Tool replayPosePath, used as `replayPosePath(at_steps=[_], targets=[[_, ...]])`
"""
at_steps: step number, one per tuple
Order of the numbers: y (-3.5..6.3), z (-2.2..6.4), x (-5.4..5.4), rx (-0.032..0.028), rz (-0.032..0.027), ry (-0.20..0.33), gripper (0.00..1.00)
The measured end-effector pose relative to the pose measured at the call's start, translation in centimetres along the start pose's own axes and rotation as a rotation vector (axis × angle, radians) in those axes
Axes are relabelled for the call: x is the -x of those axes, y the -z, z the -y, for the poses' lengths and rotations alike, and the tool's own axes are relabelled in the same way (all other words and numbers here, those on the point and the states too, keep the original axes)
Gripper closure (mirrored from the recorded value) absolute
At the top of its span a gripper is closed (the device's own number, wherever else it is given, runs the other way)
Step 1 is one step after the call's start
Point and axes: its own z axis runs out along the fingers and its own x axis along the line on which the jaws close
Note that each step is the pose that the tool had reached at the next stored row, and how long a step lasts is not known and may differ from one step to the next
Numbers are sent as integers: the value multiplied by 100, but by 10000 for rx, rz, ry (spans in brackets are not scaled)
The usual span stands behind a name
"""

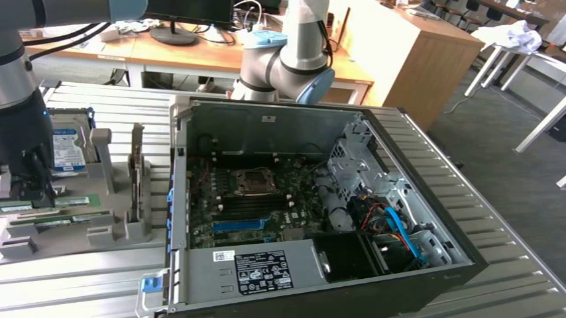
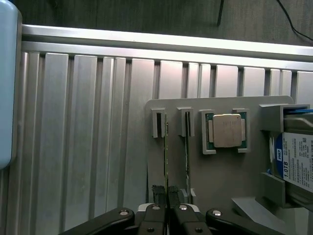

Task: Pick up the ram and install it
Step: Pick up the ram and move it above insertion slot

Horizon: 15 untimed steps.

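Ribbed metal table [image 1: 89, 281] carries a grey holder [image 2: 220, 176] at the exterior view's left. The gripper [image 2: 167, 194] is clenched on the ram [image 2: 165, 152], which is lifted clear of its holder slot, its middle pinched between the fingertips. Just beside it stands a second stick [image 2: 187, 152], then a processor [image 2: 227, 130] and a hard drive [image 2: 296, 161] labelled "WD". Further right sits an open computer case [image 1: 460, 262]; its sticker [image 1: 262, 271] is too small to read.

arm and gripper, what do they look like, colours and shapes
The arm has silver-grey tubes and rounded grey joints with light blue caps; black cables loop beside it. The gripper is black: angled link bars, silver bolt heads, two narrow fingers.
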Motion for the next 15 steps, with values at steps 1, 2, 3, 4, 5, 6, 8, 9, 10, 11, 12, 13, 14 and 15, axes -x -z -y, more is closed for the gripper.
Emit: replayPosePath(at_steps=[1, 2, 3, 4, 5, 6, 8, 9, 10, 11, 12, 13, 14, 15], targets=[[5, 0, 0, -1, 0, 0, 87], [11, 0, 0, -1, 0, 0, 87], [19, 0, 1, 0, 0, 1, 87], [25, 0, 1, 0, 0, 0, 87], [31, 0, 1, 0, 0, 0, 87], [36, 0, 1, 0, 0, 0, 87], [44, 0, 1, -1, 1, 0, 87], [50, 0, 1, 0, 0, 0, 87], [55, 0, 2, 0, 0, 0, 87], [60, 0, 2, 0, 0, 1, 87], [63, 0, 2, -2, 1, 0, 87], [66, 0, 2, -2, 2, 1, 87], [71, 0, 2, 0, 0, 0, 87], [75, 0, 2, 0, 0, 1, 87]])
